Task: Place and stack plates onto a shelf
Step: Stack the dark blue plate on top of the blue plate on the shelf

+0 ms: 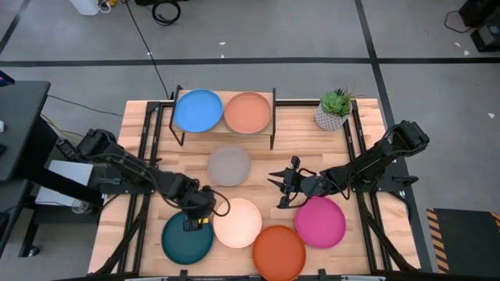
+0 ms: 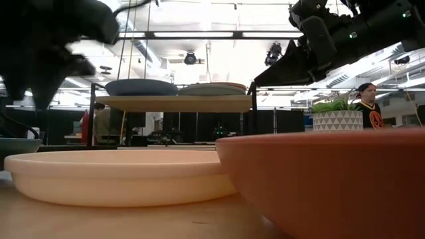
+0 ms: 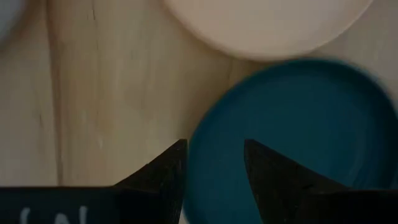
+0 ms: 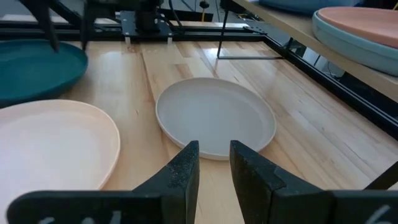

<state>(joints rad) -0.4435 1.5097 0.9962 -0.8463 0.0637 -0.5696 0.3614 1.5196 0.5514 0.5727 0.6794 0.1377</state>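
Left pincer parted above round dark teal plate rim, right pincer slightly parted, empty, facing round grey plate on wooden tabletop

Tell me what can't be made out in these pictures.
- Round orange plate: high view, near edge cut off by the picture's bottom.
- Round dark teal plate: left wrist view, blurred, partly behind the left gripper.
- Low wooden shelf: low view, plates seen edge-on, so any stacking is unclear.
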